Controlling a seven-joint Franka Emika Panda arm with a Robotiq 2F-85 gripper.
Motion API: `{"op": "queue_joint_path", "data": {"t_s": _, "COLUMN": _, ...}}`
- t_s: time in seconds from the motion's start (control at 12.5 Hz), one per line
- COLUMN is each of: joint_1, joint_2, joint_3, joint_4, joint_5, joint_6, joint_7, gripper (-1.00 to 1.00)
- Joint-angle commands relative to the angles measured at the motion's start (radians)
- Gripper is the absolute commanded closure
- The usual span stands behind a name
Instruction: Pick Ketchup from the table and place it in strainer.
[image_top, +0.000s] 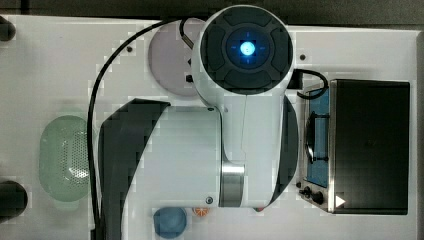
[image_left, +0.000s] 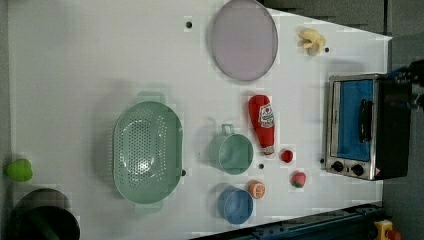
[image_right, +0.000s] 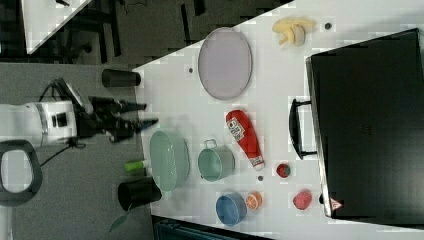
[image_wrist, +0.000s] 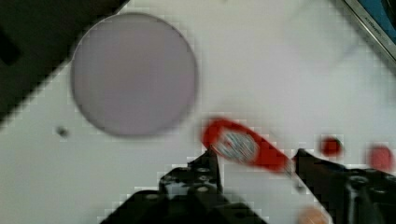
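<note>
The Ketchup (image_left: 263, 124) is a long red bottle with a white label. It lies flat on the white table between the green mug (image_left: 231, 152) and the toaster oven (image_left: 365, 127); I also see the Ketchup (image_right: 244, 132) in the right view. The strainer (image_left: 147, 152), pale mint green with a holed base, sits beyond the mug, and the strainer (image_top: 65, 157) has nothing in it. My gripper (image_right: 142, 114) is open and holds nothing. It hangs well off the table. In the wrist view the Ketchup (image_wrist: 243, 147) lies far beyond my gripper (image_wrist: 257, 161), between its spread fingers.
A grey round plate (image_left: 244, 39) and a banana bunch (image_left: 312, 41) lie at the left view's top. A blue bowl (image_left: 235, 205), an orange (image_left: 256, 189) and two small red fruits (image_left: 286, 156) (image_left: 298, 179) sit near the Ketchup's cap end. Dark cups stand at the strainer's side.
</note>
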Motion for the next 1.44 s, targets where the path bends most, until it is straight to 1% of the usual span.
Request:
{"op": "queue_joint_path", "data": {"t_s": 0.08, "joint_1": -0.108, "joint_2": -0.214, "joint_3": 0.042, "joint_4": -0.086, "joint_5": 0.017, "joint_6": -0.192, "joint_7": 0.008, "gripper": -0.59}}
{"op": "queue_joint_path", "data": {"t_s": 0.24, "joint_1": -0.106, "joint_2": -0.208, "joint_3": 0.044, "joint_4": -0.111, "joint_5": 0.017, "joint_6": -0.179, "joint_7": 0.005, "gripper": -0.99}}
{"op": "queue_joint_path", "data": {"t_s": 0.4, "joint_1": -0.105, "joint_2": -0.189, "joint_3": 0.056, "joint_4": -0.146, "joint_5": 0.017, "joint_6": -0.141, "joint_7": -0.030, "gripper": -1.00}}
{"op": "queue_joint_path", "data": {"t_s": 0.56, "joint_1": -0.105, "joint_2": -0.162, "joint_3": 0.072, "joint_4": -0.189, "joint_5": 0.017, "joint_6": -0.076, "joint_7": -0.135, "gripper": -1.00}}
{"op": "queue_joint_path", "data": {"t_s": 1.04, "joint_1": -0.104, "joint_2": -0.065, "joint_3": 0.117, "joint_4": -0.349, "joint_5": 0.016, "joint_6": 0.161, "joint_7": -0.638, "gripper": -1.00}}
{"op": "queue_joint_path", "data": {"t_s": 1.44, "joint_1": -0.104, "joint_2": 0.013, "joint_3": 0.134, "joint_4": -0.491, "joint_5": 0.015, "joint_6": 0.424, "joint_7": -0.946, "gripper": -1.00}}
